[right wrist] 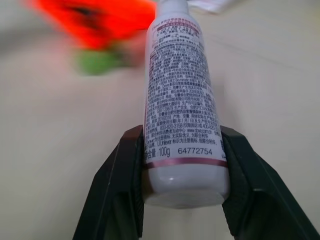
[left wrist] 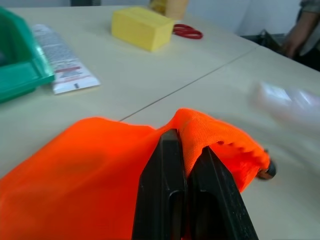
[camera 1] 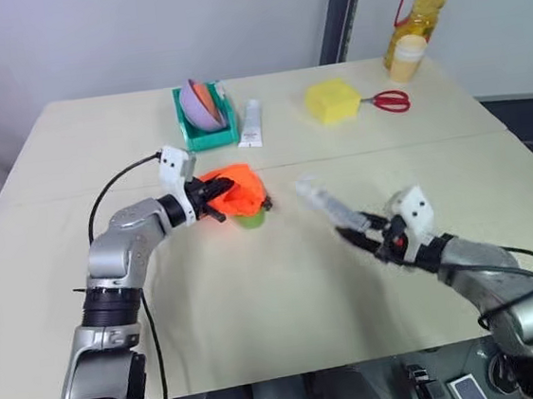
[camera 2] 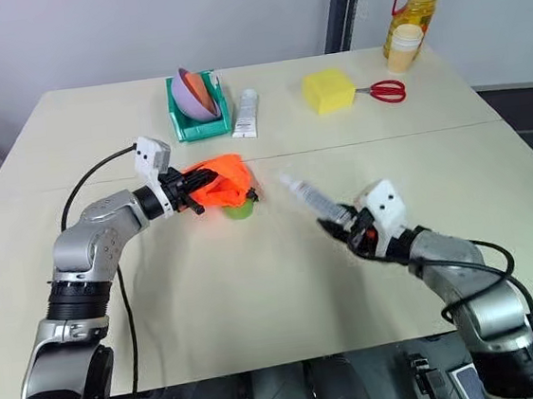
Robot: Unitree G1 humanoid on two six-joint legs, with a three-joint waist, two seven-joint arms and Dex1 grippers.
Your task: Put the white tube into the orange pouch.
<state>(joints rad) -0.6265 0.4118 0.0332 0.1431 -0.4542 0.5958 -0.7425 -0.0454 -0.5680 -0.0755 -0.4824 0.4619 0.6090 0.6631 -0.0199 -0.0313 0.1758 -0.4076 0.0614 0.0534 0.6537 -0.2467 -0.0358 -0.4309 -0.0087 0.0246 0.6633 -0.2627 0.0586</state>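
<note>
Right gripper (camera 2: 341,225) has the white tube (right wrist: 181,100) clamped by its base between both black fingers, cap end pointing out toward the orange pouch (camera 1: 237,191), tube held in the air above the middle of the table (camera 1: 290,330). Over on the left, the left gripper (left wrist: 185,165) is pressed together on a fold of the pouch's rim, lifting that edge off the tabletop near the centre seam.

Now the worry: the pouch is soft, loose-woven fabric, floppy, and with just one edge pinched I can't tell whether the mouth is really gaping. If it sags shut, the tube's nose could just push the cloth along instead of going in. And that tube is smooth, glossy, round-bodied plastic with fine print all over; gripped only at the very bottom, it could pivot or slip if the cap catches on the hem or the dark cord end.

Behind, toward the far edge: a green bin (camera 1: 204,130), a flat white squeeze tube (camera 1: 250,123), a blocky yellow sponge (camera 1: 332,100), red scissors (camera 1: 390,101), an oil bottle (camera 1: 418,7).
</note>
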